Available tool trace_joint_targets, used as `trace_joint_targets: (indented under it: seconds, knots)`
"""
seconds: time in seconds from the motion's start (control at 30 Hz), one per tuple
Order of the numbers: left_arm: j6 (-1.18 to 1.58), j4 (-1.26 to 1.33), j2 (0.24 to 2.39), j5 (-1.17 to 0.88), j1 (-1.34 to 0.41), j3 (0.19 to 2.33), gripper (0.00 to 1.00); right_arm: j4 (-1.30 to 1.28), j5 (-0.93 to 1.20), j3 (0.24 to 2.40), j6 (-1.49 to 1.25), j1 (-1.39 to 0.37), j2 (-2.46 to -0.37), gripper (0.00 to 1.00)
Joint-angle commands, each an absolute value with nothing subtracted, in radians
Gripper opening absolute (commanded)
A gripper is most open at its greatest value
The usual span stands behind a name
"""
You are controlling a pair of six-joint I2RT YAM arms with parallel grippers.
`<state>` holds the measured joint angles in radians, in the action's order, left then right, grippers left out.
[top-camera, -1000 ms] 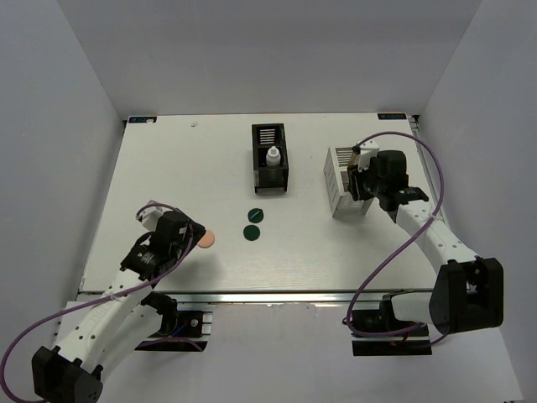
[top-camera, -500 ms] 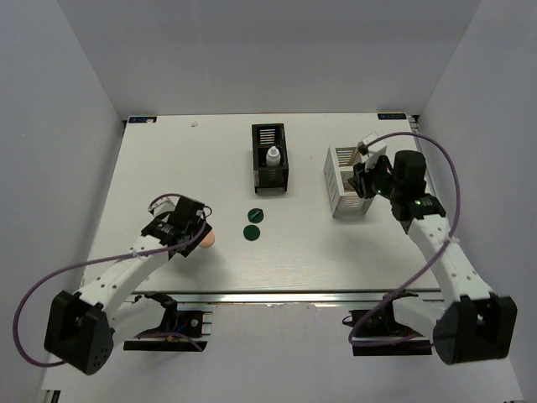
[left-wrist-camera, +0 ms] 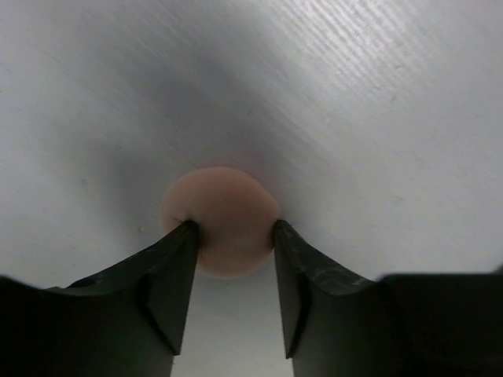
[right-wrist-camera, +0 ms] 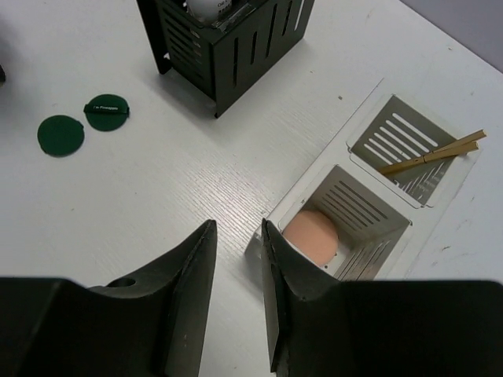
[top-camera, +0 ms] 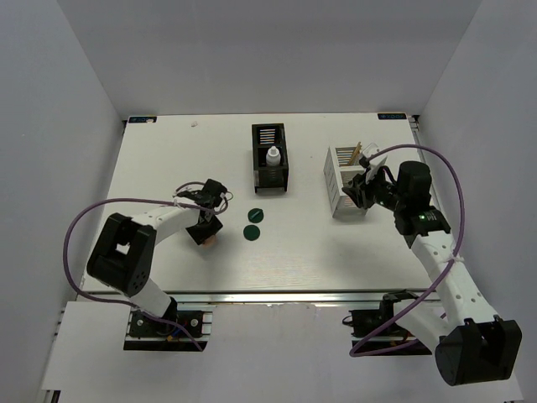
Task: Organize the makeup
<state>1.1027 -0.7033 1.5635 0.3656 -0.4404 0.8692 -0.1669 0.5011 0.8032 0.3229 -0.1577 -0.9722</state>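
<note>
A peach puff (left-wrist-camera: 224, 196) lies flat on the table, and my left gripper (left-wrist-camera: 233, 229) is closing on it, one fingertip at each side. From above, the left gripper (top-camera: 206, 232) covers most of this puff (top-camera: 209, 239). My right gripper (right-wrist-camera: 236, 228) hangs open and empty beside the white organizer box (right-wrist-camera: 381, 186). A second peach puff (right-wrist-camera: 310, 233) sits in that box's near compartment and two tan sticks (right-wrist-camera: 432, 153) lean in the far one. Two dark green discs (top-camera: 256, 215) (top-camera: 251, 232) lie mid-table. A small white bottle (top-camera: 273, 156) stands in the black organizer box (top-camera: 256, 159).
The white organizer box (top-camera: 332, 180) stands at the right of the table, the black one at the back middle. My right gripper (top-camera: 362, 186) hovers over the white box's near end. White walls close in three sides of the table.
The left arm swung in over the peach puff and its jaws narrowed onto it. The right arm rose a little at the white box.
</note>
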Motion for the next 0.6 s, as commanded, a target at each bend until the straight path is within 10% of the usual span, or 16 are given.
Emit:
trace_joint_targets:
  seconds: [0.0, 0.23, 0.57]
  knots:
    - [1.077, -0.704, 1.589, 0.362, -0.437, 0.881, 0.52, -0.144, 0.512, 0.802, 0.307, -0.153, -0.933, 0.35]
    - [1.069, -0.715, 1.537, 0.368, -0.437, 0.903, 0.02, -0.141, 0.514, 0.804, 0.290, -0.146, -0.911, 0.35]
    - [0.864, -0.076, 1.383, -0.095, -0.596, 1.032, 0.00, -0.011, 0.281, 0.788, 0.135, -0.126, -0.847, 0.23]
